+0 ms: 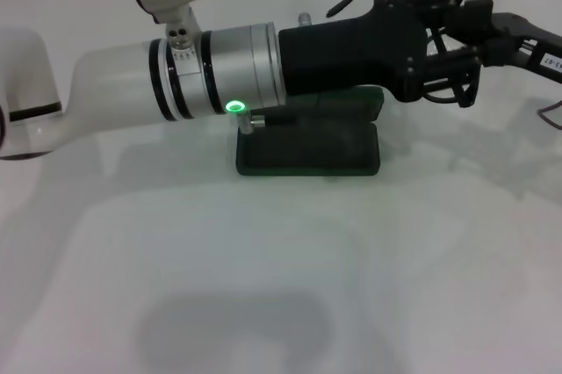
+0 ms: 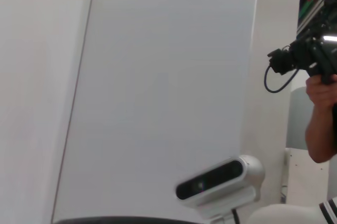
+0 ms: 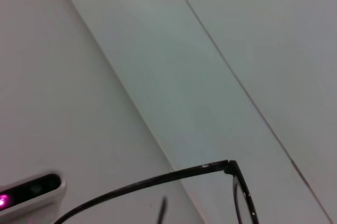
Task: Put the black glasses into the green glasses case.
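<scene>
Left gripper (image 1: 452, 62): arm comes in from the robot's left and lies across the middle of the head view, black gripper body pointing right, held above the table (image 1: 281, 286). Grip state: cannot tell, the tip is a tangle of black parts and cables

Right gripper (image 1: 527, 40): enters from the right edge at about the same height, its tip right up against the left gripper's tip. Touching or not, cannot tell. Open or closed, cannot tell either

Green glasses case (image 1: 307, 147): on the table, directly under the left wrist. It's open, the tray faces the robot, and the lid stands behind it, mostly hidden by the arm. The part of the tray that shows has nothing in it

Black glasses (image 3: 227, 166): only seen in the right wrist view, very close to that camera. One slim arm runs to the hinge and part of a lens rim shows beyond it, all against a white surface. The right gripper holds them. Can't pick them out in the head view

Left wrist view looks off the table at a white panel, the right arm's wrist camera (image 2: 218, 179) and a person's hand (image 2: 321, 90) holding a black camera (image 2: 303, 56)
</scene>
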You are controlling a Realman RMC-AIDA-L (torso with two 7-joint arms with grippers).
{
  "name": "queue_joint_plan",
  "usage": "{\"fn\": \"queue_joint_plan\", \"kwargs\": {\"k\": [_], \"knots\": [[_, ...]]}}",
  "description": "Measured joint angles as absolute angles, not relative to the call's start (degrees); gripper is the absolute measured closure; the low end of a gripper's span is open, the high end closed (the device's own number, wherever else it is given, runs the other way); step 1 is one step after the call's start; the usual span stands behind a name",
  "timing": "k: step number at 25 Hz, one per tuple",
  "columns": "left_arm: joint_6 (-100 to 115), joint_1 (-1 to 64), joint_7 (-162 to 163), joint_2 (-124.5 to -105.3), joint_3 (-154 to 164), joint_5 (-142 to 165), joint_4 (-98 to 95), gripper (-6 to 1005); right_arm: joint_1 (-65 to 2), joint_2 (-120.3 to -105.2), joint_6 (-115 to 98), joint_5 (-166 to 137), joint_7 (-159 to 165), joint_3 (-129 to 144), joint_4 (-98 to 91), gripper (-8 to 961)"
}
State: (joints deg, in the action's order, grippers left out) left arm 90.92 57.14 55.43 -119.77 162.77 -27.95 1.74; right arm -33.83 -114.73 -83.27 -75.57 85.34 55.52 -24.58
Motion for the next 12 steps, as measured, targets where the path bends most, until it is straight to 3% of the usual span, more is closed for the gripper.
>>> {"fn": "queue_joint_plan", "kwargs": {"k": [12], "knots": [[89.27,58.27,55.59,-119.70,162.84,-30.10,1.80,483,-34.08,-114.60,-84.07,-76.80,85.03,55.47,-25.05,833]]}}
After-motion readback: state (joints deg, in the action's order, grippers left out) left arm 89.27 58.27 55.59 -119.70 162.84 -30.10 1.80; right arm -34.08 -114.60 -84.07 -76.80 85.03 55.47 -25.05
